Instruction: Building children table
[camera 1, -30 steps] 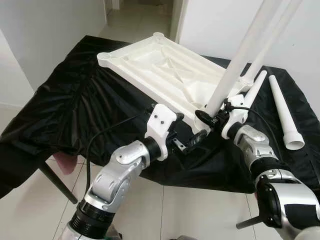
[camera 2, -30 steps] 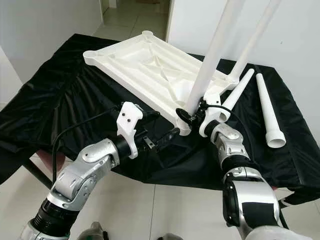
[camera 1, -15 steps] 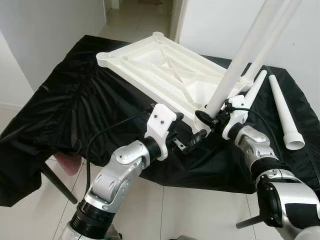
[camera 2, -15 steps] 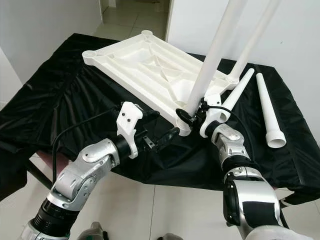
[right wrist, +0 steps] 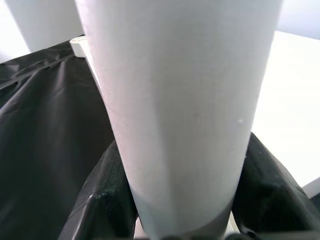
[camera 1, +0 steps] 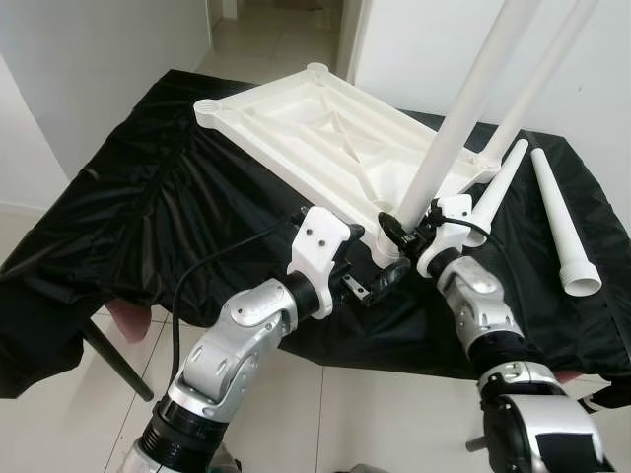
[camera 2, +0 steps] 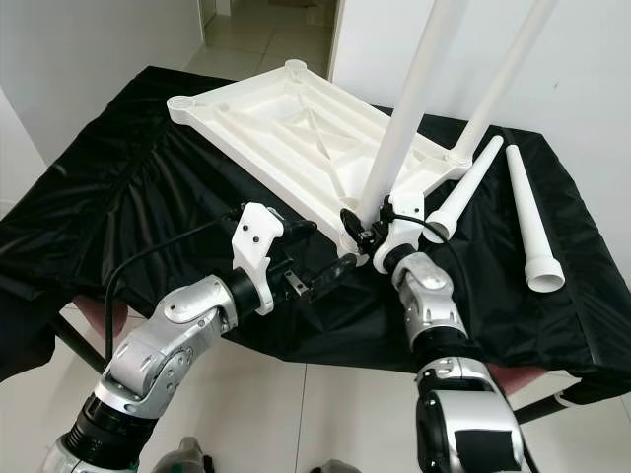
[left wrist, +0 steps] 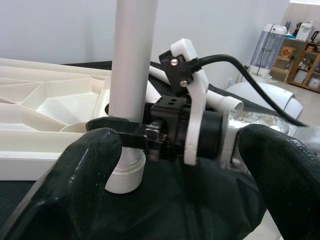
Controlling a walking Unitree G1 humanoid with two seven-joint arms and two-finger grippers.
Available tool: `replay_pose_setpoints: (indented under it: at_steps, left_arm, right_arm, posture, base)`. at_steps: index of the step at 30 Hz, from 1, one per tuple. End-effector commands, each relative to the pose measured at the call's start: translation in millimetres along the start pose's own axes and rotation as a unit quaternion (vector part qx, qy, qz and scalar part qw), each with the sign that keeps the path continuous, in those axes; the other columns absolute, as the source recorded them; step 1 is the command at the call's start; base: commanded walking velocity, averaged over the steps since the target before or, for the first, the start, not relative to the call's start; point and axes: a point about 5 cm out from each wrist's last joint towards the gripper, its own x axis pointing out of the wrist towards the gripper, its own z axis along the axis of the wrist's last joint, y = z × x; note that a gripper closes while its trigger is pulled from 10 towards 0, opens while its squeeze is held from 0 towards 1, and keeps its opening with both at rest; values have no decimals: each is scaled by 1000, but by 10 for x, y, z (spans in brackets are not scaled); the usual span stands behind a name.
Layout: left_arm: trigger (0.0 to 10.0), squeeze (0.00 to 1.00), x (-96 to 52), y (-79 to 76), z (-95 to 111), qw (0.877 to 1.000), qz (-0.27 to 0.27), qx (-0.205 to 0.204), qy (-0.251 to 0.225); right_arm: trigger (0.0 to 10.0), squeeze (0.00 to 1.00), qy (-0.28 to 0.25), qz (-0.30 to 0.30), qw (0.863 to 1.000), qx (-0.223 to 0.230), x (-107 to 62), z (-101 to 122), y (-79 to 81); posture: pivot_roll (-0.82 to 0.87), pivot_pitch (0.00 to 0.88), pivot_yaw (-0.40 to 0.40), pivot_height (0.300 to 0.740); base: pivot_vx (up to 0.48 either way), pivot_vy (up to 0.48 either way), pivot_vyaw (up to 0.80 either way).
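The white table top (camera 1: 296, 128) lies upside down on the black-covered table (camera 1: 148, 197). A white leg (camera 1: 454, 128) stands in its near corner socket, and my right gripper (camera 1: 402, 225) is shut on the leg's base; both black fingers (right wrist: 107, 200) hug the leg (right wrist: 180, 110). A second leg (camera 1: 537, 89) stands upright at the far right corner. My left gripper (camera 1: 380, 258) hovers open just in front of the near corner, its fingers (left wrist: 85, 170) spread wide with nothing between them, facing the held leg (left wrist: 132, 55).
Two loose white legs (camera 1: 498, 192) (camera 1: 560, 222) lie on the cloth to the right of the table top. The cloth's front edge hangs just below my grippers over a tiled floor. A white wall rises behind on the right.
My right gripper has shifted left with the leg, which now stands more upright in the corner socket. The left gripper has stayed open in place.
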Motion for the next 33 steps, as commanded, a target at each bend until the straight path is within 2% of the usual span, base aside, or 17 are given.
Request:
replay_pose_setpoints:
  at_steps: [1,3,6,8,9,11,13,17,20,21,23,33]
  left_arm:
    - [10000,0,16,-36,-2,1000,-8,2,2]
    - [10000,0,23,-46,-6,1000,-8,0,1]
    - [10000,0,23,-46,-6,1000,-8,0,1]
    - [10000,0,25,-49,-7,1000,-8,-1,1]
    - [10000,0,27,-52,-10,1000,-8,-1,1]
    - [10000,0,27,-52,-10,1000,-8,-1,1]
    - [10000,0,30,-57,-14,1000,-6,-2,0]
    - [10000,0,30,-57,-14,1000,-6,-2,0]
    - [10000,0,26,-58,-19,1000,-5,-3,-1]
    - [10000,0,26,-58,-19,1000,-5,-3,-1]
    - [10000,0,26,-58,-19,1000,-5,-3,-1]
    - [10000,0,22,-55,-20,1000,-5,-3,-1]
  right_arm:
    - [10000,0,-2,-43,999,7,-36,11,-105]
    - [10000,0,-5,-110,994,14,-66,11,-117]
    - [10000,0,-5,-110,994,14,-66,11,-117]
    - [10000,0,-5,-129,992,16,-77,7,-123]
    - [10000,0,-5,-169,986,14,-105,-7,-108]
    - [10000,0,-5,-169,986,14,-105,-7,-108]
    - [10000,0,-7,-234,972,16,-154,-33,-62]
    - [10000,0,-7,-234,972,16,-154,-33,-62]
    - [10000,0,-7,-308,951,34,-204,-53,30]
    - [10000,0,-7,-308,951,34,-204,-53,30]
    - [10000,0,6,-334,942,33,-208,-83,4]
    - [10000,0,12,-331,943,29,-212,-79,45]
  posture:
    - [91,24,-70,740]
    - [92,21,-77,740]
    - [92,21,-77,740]
    - [92,21,-77,740]
    - [97,17,-86,740]
    - [97,17,-86,740]
    - [98,15,-89,740]
    - [98,15,-89,740]
    - [106,8,-94,740]
    - [106,8,-94,740]
    - [108,6,-94,740]
    - [109,0,-92,740]
  base:
    - [0,0,0]
    - [0,0,0]
    - [0,0,0]
    - [0,0,0]
    - [0,0,0]
    - [0,0,0]
    - [0,0,0]
    - [0,0,0]
    - [0,0,0]
    - [0,0,0]
    - [0,0,0]
    - [0,0,0]
